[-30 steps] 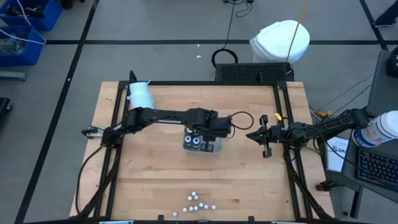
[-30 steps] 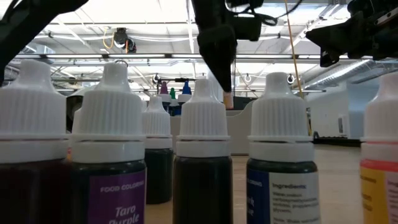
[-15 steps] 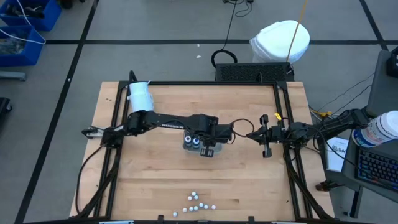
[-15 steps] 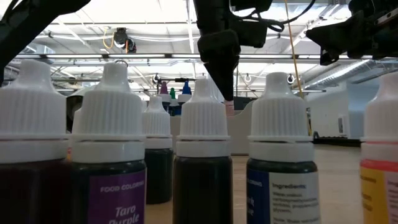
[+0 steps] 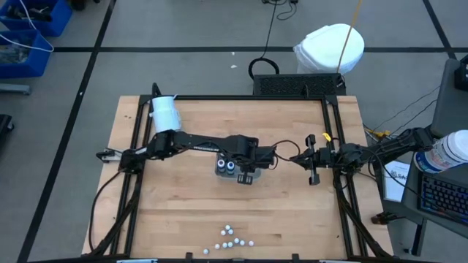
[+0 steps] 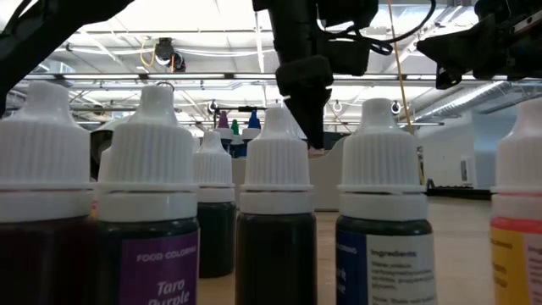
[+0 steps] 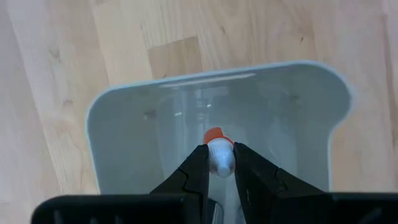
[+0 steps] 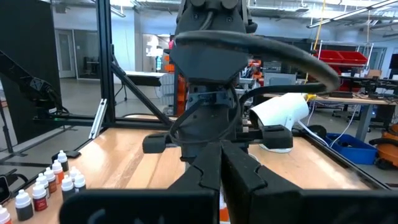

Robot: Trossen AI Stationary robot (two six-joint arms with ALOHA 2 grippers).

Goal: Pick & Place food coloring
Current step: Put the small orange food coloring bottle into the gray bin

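One small white-capped, orange-bodied food coloring bottle (image 7: 217, 151) is being pinched by the left gripper (image 7: 217, 167) over the grey tray (image 7: 124, 124) at the wooden worktop's (image 5: 175, 212) middle; the right gripper (image 5: 313, 162) is sitting pressed together near the right edge.

Tray (image 5: 252, 175) half bare — at least three bottles (image 5: 229, 167) crowd other end; loose bottles (image 5: 232, 239) cluster near edge.

Both arms matte black, chunky jointed links, loose black cable loops near wrists. Left gripper (image 7: 219, 167): two slim dark fingers (image 7: 196, 172) on wide black crossbar. Right gripper (image 5: 295, 159) same build, small yellow tag behind it.
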